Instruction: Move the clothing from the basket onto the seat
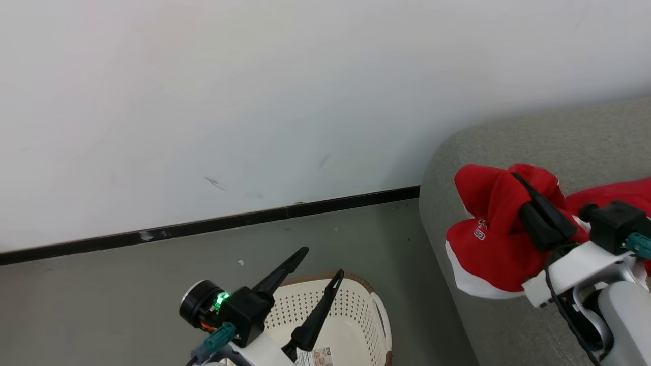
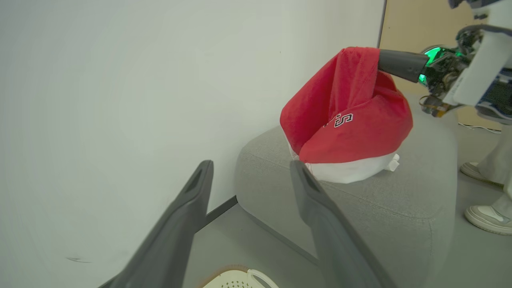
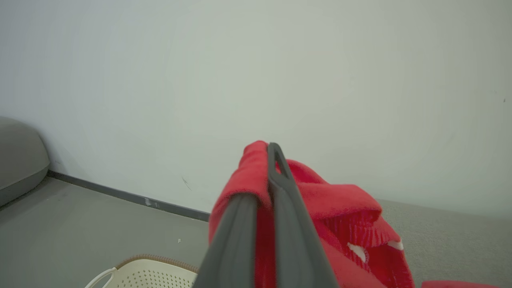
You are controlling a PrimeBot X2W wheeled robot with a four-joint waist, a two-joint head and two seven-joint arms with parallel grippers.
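Note:
My right gripper (image 1: 516,178) is shut on a bunch of the red clothing (image 1: 491,229), holding one garment up so that its white band hangs over the corner of the grey seat (image 1: 534,137). In the right wrist view the fingers (image 3: 276,180) pinch red fabric (image 3: 340,208). A second red garment (image 1: 615,193) lies further along the seat. My left gripper (image 1: 318,264) hangs open and holds nothing above the cream basket (image 1: 376,315), whose floor shows a paper label (image 1: 318,356). The left wrist view shows the held garment (image 2: 348,116) over the seat (image 2: 360,208).
A pale wall (image 1: 254,101) with a dark skirting strip (image 1: 254,218) runs behind the basket and seat. Grey floor (image 1: 101,305) lies left of the basket. A person's pale shoes (image 2: 484,218) stand beyond the seat. Another grey rounded cushion (image 3: 20,160) sits against the wall.

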